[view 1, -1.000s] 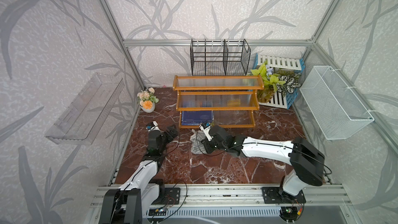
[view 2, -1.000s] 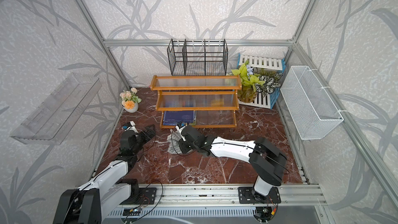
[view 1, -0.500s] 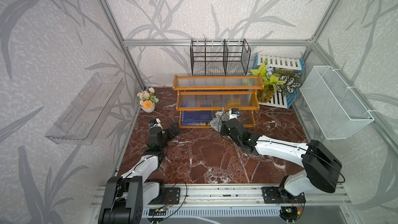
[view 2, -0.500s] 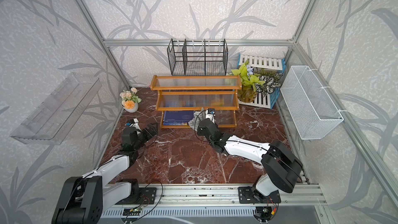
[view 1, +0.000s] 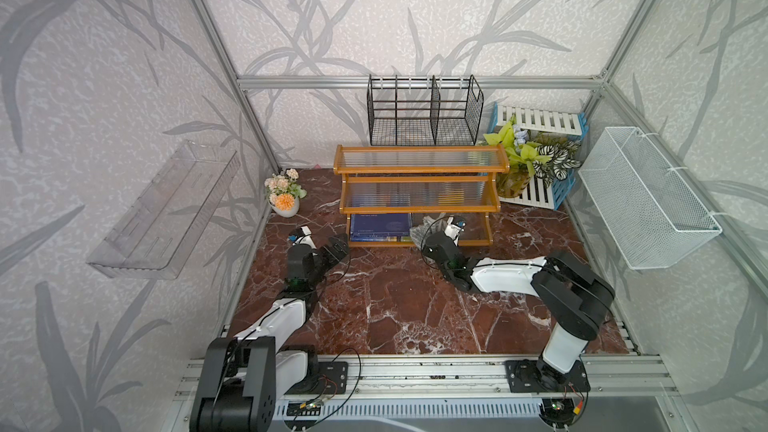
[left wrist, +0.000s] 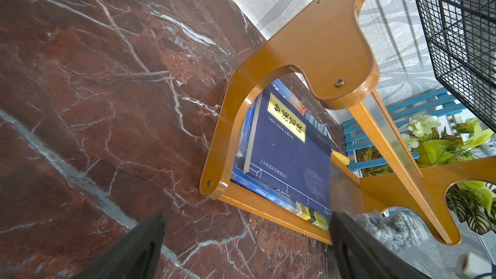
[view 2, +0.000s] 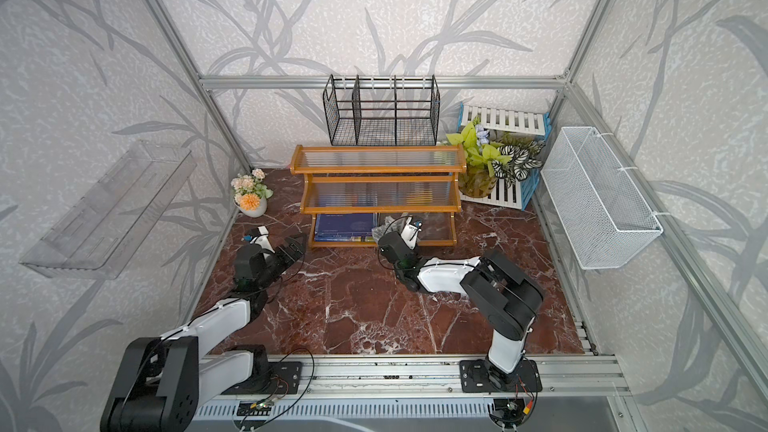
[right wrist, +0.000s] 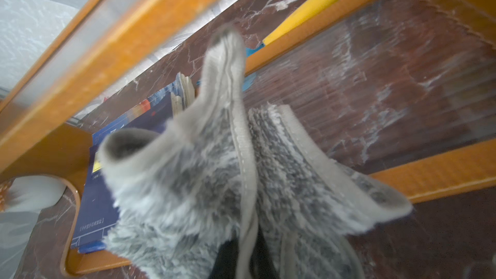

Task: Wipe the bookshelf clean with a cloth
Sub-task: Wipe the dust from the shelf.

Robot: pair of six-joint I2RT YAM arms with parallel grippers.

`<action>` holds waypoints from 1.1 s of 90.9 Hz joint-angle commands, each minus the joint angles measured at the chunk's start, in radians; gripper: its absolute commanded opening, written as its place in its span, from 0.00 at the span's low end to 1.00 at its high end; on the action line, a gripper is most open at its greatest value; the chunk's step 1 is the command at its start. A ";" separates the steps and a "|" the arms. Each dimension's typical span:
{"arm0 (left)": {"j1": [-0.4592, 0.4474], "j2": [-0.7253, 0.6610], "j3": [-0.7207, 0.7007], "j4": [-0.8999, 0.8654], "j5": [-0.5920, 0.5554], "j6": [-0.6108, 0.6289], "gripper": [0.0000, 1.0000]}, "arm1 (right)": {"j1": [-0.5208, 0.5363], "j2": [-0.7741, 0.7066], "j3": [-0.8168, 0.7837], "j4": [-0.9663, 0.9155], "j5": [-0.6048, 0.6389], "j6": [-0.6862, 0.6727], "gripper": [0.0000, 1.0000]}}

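The bookshelf [view 1: 419,160] [view 2: 378,160] stands at the back of the marble floor, orange-brown wood with ribbed clear panels. Blue books [view 1: 380,226] [left wrist: 290,143] lie on the left half of its bottom tier. My right gripper [view 1: 429,235] [right wrist: 245,259] is shut on the cloth [view 1: 419,231] [view 2: 386,228] [right wrist: 214,173], a fluffy grey-white rag, at the front rail of the bottom tier beside the books. The cloth hides the fingers almost fully. My left gripper [view 1: 332,249] [view 2: 291,247] [left wrist: 247,218] stands open and holds nothing, just off the shelf's left side panel [left wrist: 322,36].
A black wire rack [view 1: 424,118] stands behind the shelf. A leafy plant [view 1: 528,160] and a white slatted crate [view 1: 540,197] sit at its right. A flower pot [view 1: 284,197] sits at its left. A white mesh basket [view 1: 644,197] and a clear tray [view 1: 166,209] hang on the walls.
My right gripper carried the cloth from the floor in front of the shelf up to the bottom tier, then slightly left toward the books. The left arm barely moved.
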 commanded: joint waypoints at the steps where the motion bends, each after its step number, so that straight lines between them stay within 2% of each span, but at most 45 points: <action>1: -0.015 -0.015 -0.019 0.035 0.020 -0.013 1.00 | -0.004 0.058 0.020 0.143 0.060 0.053 0.00; 30: -0.044 -0.008 -0.024 0.036 0.015 -0.012 1.00 | -0.066 0.232 0.015 0.427 -0.017 0.184 0.00; 44: -0.044 0.002 -0.025 0.044 0.014 -0.014 1.00 | -0.097 0.254 0.049 0.339 -0.026 0.251 0.00; 68: -0.044 0.002 -0.026 0.046 0.010 -0.016 1.00 | -0.150 0.241 0.090 0.058 -0.022 0.364 0.00; 100: -0.044 0.001 -0.026 0.040 0.001 -0.016 1.00 | -0.253 0.106 -0.070 -0.092 0.057 0.490 0.00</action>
